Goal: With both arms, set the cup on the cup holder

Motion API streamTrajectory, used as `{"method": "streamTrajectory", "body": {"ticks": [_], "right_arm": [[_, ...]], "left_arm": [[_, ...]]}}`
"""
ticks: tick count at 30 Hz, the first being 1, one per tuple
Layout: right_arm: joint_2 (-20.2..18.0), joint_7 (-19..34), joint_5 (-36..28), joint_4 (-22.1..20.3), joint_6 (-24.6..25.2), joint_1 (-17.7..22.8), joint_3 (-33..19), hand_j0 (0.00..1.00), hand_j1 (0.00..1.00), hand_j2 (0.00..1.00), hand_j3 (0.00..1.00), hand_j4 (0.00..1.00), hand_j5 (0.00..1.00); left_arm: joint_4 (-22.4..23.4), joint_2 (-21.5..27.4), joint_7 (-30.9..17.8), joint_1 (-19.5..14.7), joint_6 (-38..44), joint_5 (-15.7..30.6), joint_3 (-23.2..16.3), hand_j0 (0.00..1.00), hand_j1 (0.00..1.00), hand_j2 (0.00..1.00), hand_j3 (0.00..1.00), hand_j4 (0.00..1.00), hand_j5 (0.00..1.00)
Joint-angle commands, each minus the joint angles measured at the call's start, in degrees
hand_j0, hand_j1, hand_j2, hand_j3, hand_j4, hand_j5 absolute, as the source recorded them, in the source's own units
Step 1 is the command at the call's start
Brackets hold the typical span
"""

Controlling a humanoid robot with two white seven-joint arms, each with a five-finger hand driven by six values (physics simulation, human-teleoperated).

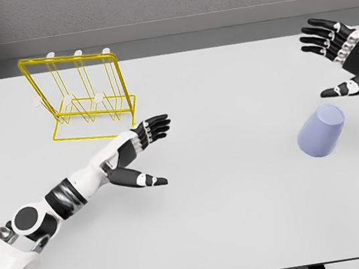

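A pale lavender cup (321, 130) stands upside down on the white table (246, 219), right of the middle. My right hand (338, 56) hovers just above and behind it, fingers spread, palm facing left, not touching it. The yellow wire cup holder (86, 94) stands at the back left with white-tipped pegs. My left hand (147, 151) is stretched out over the table just in front and to the right of the holder, fingers open and holding nothing.
A grey wall runs behind the table's far edge. The table's front edge lies close to my body, with dark supports showing below it.
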Motion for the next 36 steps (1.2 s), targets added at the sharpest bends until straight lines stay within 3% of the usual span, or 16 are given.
{"method": "streamTrajectory", "body": {"ticks": [1,4,6,7,17,23,31,36], "right_arm": [[0.0,0.0,-0.4,0.9,-0.5,0.2,-0.3,1.00,1.00,1.00,1.00,1.00,1.00],[1.7,0.0,-0.5,2.6,-2.8,2.3,-2.4,1.00,1.00,1.00,1.00,1.00,1.00],[1.5,0.0,-0.4,4.1,-11.6,5.8,-2.3,1.00,1.00,1.00,1.00,1.00,1.00],[1.4,0.0,-0.4,5.1,-12.8,7.1,-2.3,1.00,1.00,1.00,1.00,1.00,1.00],[2.0,0.0,0.8,9.5,-12.8,8.4,-2.7,1.00,1.00,1.00,1.00,1.00,1.00],[3.3,0.0,0.9,12.4,-12.8,11.6,-2.9,1.00,1.00,1.00,1.00,1.00,1.00],[3.3,0.0,0.9,13.8,-12.8,17.1,-7.3,1.00,1.00,1.00,1.00,1.00,1.00],[4.2,0.0,1.0,15.3,-12.8,17.7,-7.3,1.00,1.00,1.00,1.00,1.00,1.00]], "left_arm": [[1.2,-1.9,0.0,0.0,0.2,0.5,-0.1,1.00,1.00,1.00,1.00,1.00,1.00],[2.5,-2.9,0.0,-0.1,0.2,-0.2,-0.2,1.00,1.00,1.00,1.00,1.00,1.00],[4.5,-3.7,0.1,-1.1,0.2,-0.9,-0.3,1.00,1.00,1.00,1.00,1.00,1.00],[5.0,-4.2,0.0,-1.1,0.2,-0.9,-0.3,1.00,1.00,1.00,1.00,1.00,1.00],[7.0,-5.9,0.1,-1.3,0.6,-3.4,-0.3,1.00,1.00,1.00,1.00,1.00,1.00],[7.0,-5.8,0.1,-1.4,0.6,-3.3,-0.2,1.00,1.00,1.00,1.00,1.00,1.00],[6.8,-5.6,0.0,-1.3,0.6,-3.2,-0.3,1.00,1.00,1.00,1.00,1.00,1.00],[6.7,-5.3,-0.1,-1.3,0.6,-3.0,-0.2,1.00,1.00,1.00,1.00,1.00,1.00]]}}
